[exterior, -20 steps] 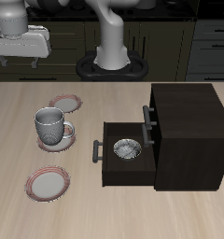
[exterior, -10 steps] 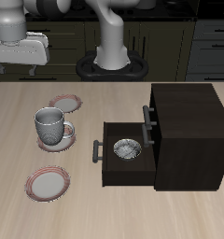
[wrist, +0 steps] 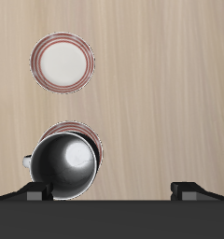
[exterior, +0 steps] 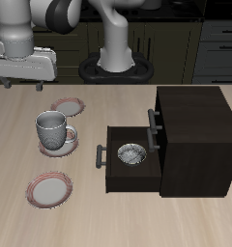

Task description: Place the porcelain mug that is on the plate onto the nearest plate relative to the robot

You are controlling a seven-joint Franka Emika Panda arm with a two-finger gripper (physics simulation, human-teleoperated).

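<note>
Exterior view: the gripper hung high above the table's back area, clear of every object. Its fingers were barely resolved beneath the grey hand body, so from this view I could not tell how far apart they stood. The porcelain mug stood upright on the plate, covering most of its centre, with the handle toward the cabinet side. The nearest plate lay bare just behind the mug, closer to the robot's base, and did not touch the plate beneath the mug. A third plate lay near the table's front edge, well apart from the other two. A dark cabinet stood on the table beside the mug (its drawer pulled out, a small grey patterned bowl lying inside).

Wrist view: the camera looked straight down. The mug showed as a dark open mouth with a bright patch inside, resting on the plate, whose pinkish-brown rim showed past the mug's edge. One bare plate lay apart from it on the wood. Two dark fingertips showed with a wide gap between them, nothing held: the fingers stood apart.
</note>
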